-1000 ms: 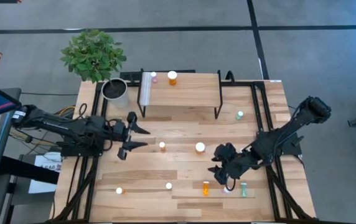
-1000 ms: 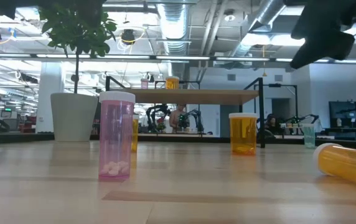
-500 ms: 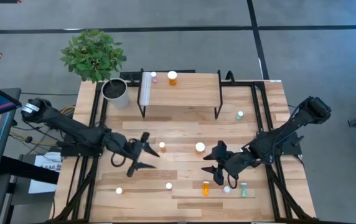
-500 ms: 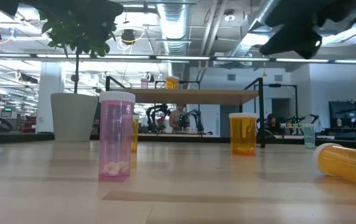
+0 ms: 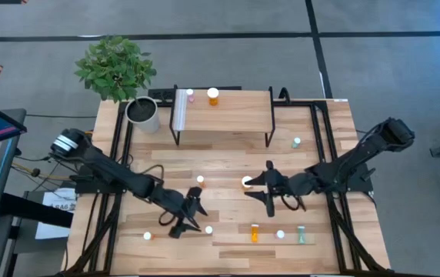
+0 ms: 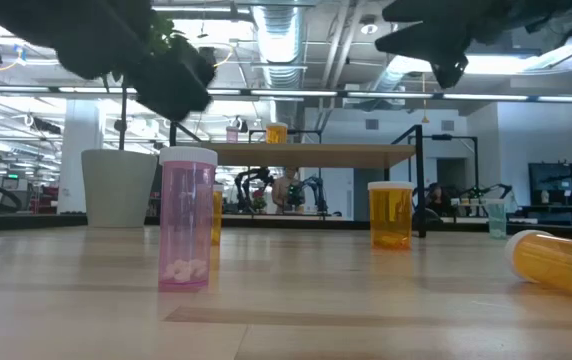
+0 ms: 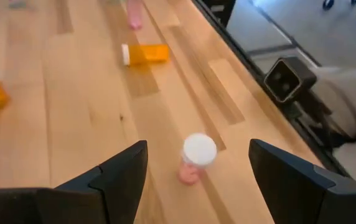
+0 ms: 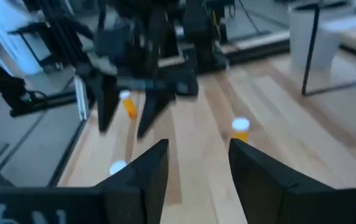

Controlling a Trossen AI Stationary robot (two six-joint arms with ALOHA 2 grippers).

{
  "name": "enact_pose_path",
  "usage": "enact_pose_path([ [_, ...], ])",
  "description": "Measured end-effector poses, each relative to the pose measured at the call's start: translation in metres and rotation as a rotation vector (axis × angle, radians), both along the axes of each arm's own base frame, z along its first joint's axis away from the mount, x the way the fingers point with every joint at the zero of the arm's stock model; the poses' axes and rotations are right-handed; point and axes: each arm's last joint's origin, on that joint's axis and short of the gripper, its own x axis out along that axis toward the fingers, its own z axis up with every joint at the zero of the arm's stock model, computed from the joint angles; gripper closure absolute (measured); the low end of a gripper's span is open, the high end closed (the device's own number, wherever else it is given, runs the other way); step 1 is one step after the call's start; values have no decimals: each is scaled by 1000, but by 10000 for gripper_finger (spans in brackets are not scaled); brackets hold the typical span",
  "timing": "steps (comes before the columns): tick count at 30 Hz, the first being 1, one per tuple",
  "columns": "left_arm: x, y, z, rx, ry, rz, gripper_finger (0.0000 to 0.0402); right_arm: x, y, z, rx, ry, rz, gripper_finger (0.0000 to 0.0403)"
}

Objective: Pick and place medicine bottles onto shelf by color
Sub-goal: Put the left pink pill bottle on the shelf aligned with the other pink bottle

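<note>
Reaching low over the near part of the desk (image 5: 228,154), the left tool (image 5: 192,216) stands spread wide and empty around nothing yet, with a pink bottle (image 7: 195,158) standing upright just ahead between its fingers (image 7: 119,174). If it closes off-centre, a finger could clip the white cap and tip the light bottle over. The right tool (image 5: 267,188), fingers apart and holding nothing, hovers beside a white-capped bottle (image 5: 247,182) at mid-desk; a sideways brush could knock it down. The shelf (image 5: 228,114) at the far edge carries one pink and one orange bottle; the two arms work close together and could collide.
</note>
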Motion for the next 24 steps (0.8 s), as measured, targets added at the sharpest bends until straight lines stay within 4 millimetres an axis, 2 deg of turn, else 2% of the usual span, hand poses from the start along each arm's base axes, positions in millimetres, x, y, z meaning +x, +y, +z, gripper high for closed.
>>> enact_pose_path([
  [7,17,-15,-20,46,75,-27,134,-2,0,-3,-9,-46,-3,222],
  [11,23,-18,-25,63,80,-11,134,-3,4,-1,-6,-56,11,221],
  [21,22,-22,-27,81,76,2,135,-3,5,-1,-7,-57,14,223],
  [24,21,-23,-27,85,80,-2,146,-3,5,-1,-7,-57,15,223],
])
